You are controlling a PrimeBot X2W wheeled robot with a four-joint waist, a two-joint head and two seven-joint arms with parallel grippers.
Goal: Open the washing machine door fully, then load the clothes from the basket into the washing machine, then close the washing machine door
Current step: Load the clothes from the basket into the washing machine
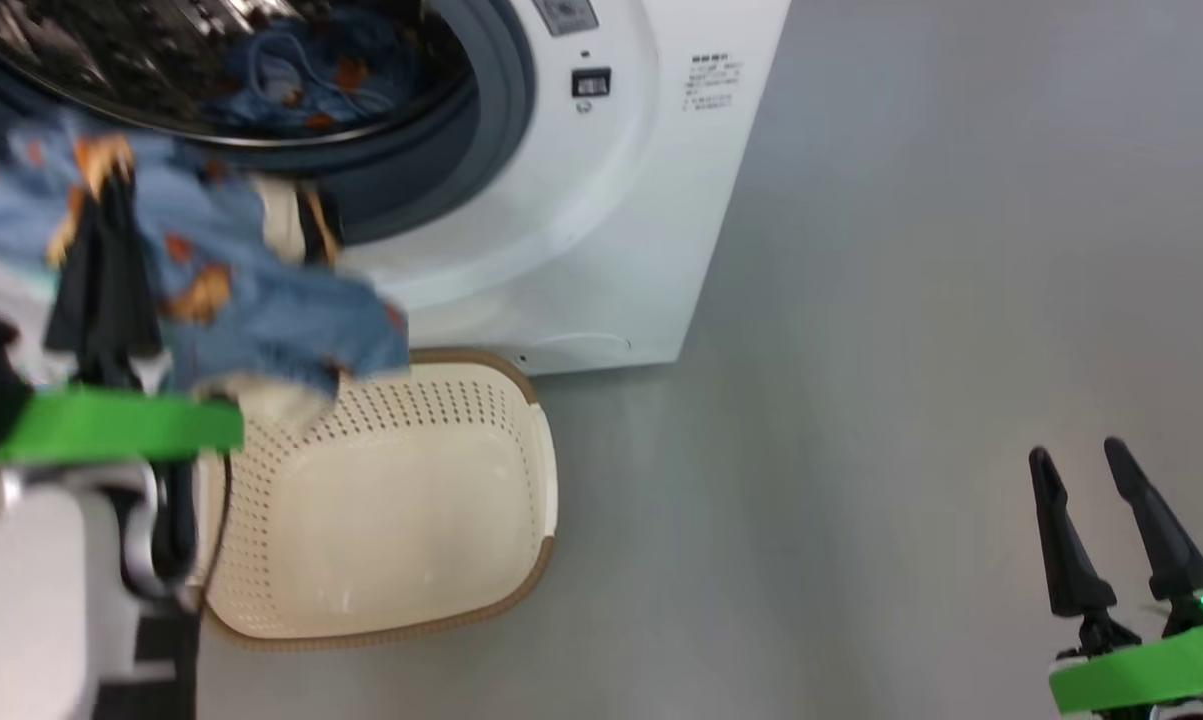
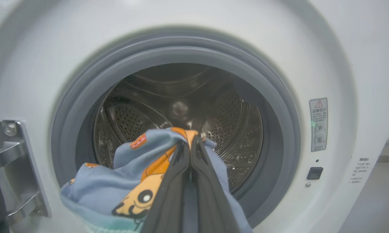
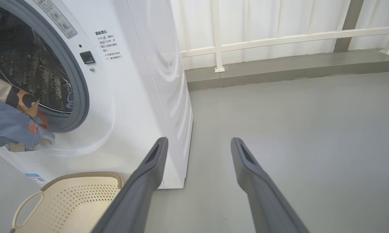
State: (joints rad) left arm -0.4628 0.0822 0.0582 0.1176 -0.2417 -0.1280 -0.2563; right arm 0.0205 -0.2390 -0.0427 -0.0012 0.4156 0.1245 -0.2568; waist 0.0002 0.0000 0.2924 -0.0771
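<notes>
My left gripper [image 1: 111, 195] is shut on a light blue garment of the clothes [image 1: 261, 300], holding it up before the open mouth of the white washing machine [image 1: 621, 200]. In the left wrist view the pinched cloth [image 2: 116, 191] hangs just in front of the steel drum [image 2: 239, 136]. More blue clothes [image 1: 301, 80] lie inside the drum. The cream basket [image 1: 551, 500] sits on the floor below the mouth with nothing in it. The washing machine door is out of view. Far to the right, my right gripper [image 1: 1076, 452] stands open and holds nothing, low over the floor.
A steel hinge bracket [image 2: 16, 161] is fixed left of the mouth. Grey floor [image 1: 911, 350] stretches to the right of the machine. A white railing [image 3: 278, 38] and a raised kerb [image 3: 278, 71] run along the back wall.
</notes>
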